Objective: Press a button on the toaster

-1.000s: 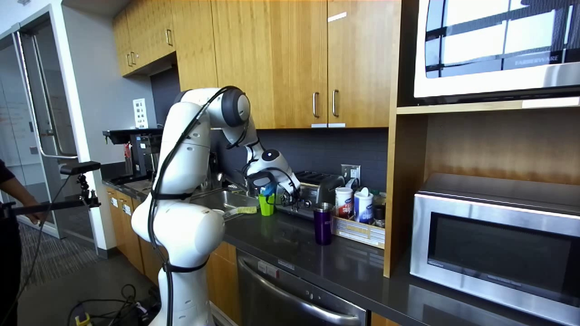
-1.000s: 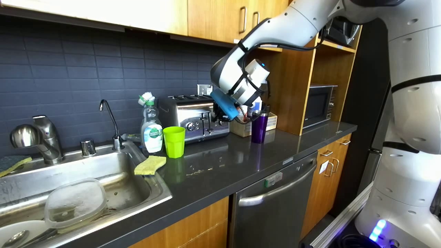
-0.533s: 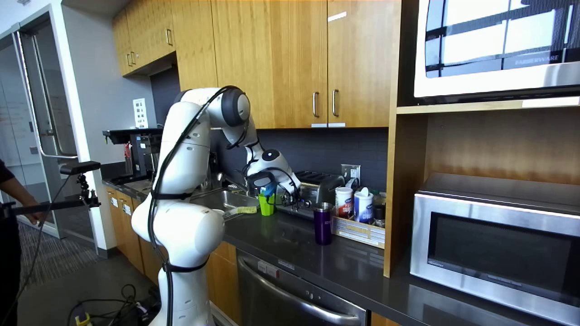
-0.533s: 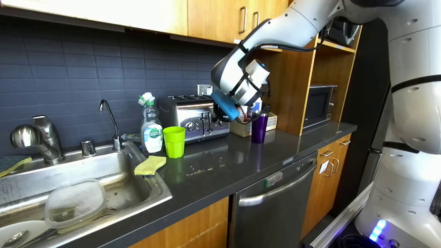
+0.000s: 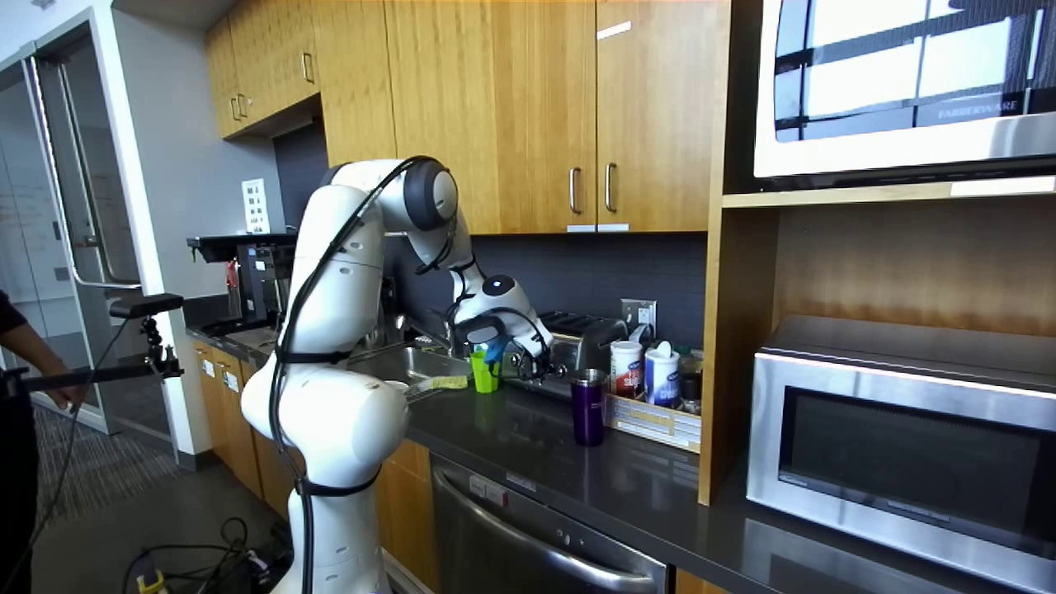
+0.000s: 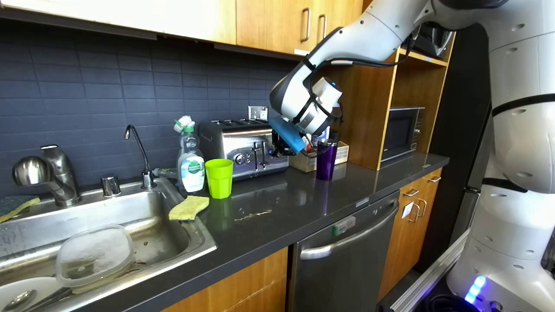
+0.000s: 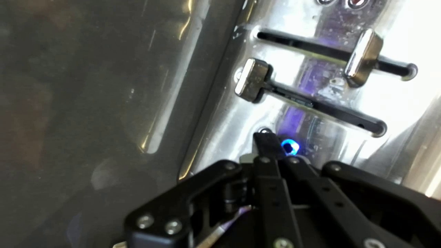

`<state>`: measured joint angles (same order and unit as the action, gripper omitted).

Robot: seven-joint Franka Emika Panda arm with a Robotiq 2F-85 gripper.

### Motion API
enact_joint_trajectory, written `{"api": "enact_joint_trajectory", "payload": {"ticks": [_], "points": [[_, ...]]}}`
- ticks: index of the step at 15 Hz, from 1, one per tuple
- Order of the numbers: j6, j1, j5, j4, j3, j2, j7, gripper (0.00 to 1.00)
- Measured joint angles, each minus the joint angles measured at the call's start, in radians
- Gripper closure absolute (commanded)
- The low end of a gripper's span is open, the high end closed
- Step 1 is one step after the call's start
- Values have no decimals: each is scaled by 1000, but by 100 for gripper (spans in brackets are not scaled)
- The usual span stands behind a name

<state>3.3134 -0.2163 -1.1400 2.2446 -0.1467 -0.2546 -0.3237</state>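
The silver toaster [image 6: 236, 149] stands on the counter against the dark tiled wall; it also shows in an exterior view behind the arm [image 5: 590, 342]. In the wrist view its shiny front [image 7: 224, 124] fills the right side. One lever [image 7: 253, 80] sits at the counter end of its slot, the other lever [image 7: 364, 58] near the far end. A round button [image 7: 290, 147] glows blue right beside my fingertips. My gripper [image 7: 270, 148] is shut with nothing in it, at the toaster's control face; it also shows in both exterior views [image 6: 277, 149] [image 5: 544, 369]. Contact cannot be told.
A green cup [image 6: 219, 178] and soap bottle [image 6: 191, 162] stand left of the toaster. A purple tumbler [image 6: 326, 159] and a box with canisters [image 5: 656, 421] stand on its other side. A sponge [image 6: 189, 208] lies by the sink [image 6: 204, 242]. Microwave [image 5: 899, 462] is farther right.
My gripper has moved slightly away from the toaster's front and a little down in the last half second. A blue light now shows at the toaster in an exterior view. Other things stayed put.
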Motion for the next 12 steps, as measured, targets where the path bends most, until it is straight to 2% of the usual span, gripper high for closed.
{"api": "enact_joint_trajectory", "payload": {"ticks": [12], "points": [[-42, 3, 63, -4, 1, 17, -1, 100]]}}
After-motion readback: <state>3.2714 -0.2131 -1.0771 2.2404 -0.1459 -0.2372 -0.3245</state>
